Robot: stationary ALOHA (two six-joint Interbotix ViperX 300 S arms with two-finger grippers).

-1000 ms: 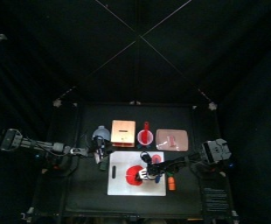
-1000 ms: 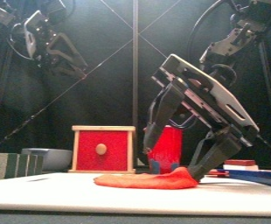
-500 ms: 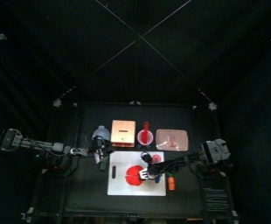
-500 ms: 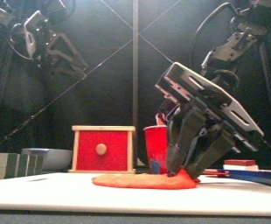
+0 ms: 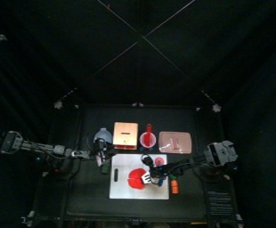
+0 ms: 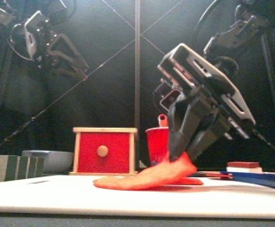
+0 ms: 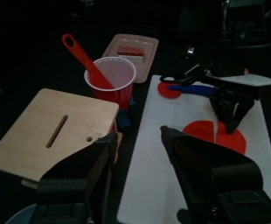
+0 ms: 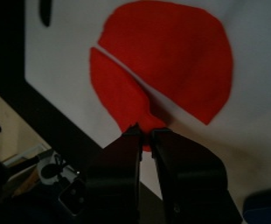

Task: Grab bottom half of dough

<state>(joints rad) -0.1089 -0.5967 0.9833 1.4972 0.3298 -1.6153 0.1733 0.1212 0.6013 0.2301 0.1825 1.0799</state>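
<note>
The red dough [image 8: 179,57] lies flat on the white board [image 5: 123,187] and has a cut running across it. My right gripper [image 8: 145,133] is shut on the edge of the cut-off half [image 8: 121,92]. In the front view the right gripper [image 6: 185,158] holds that end of the dough [image 6: 134,181] raised off the board while the other end stays down. My left gripper [image 7: 144,157] hangs open left of the board, holding nothing, and looks across at the dough [image 7: 219,138].
Behind the board stand a red box with a wooden top [image 6: 105,151] and a red cup [image 6: 161,142] with a spoon in it. A flat tray [image 5: 175,141] lies at the back right. An orange tool [image 5: 173,186] lies just right of the board.
My right gripper's jaws have come together on the dough's edge, and that end has risen off the board. The left arm has not moved.
</note>
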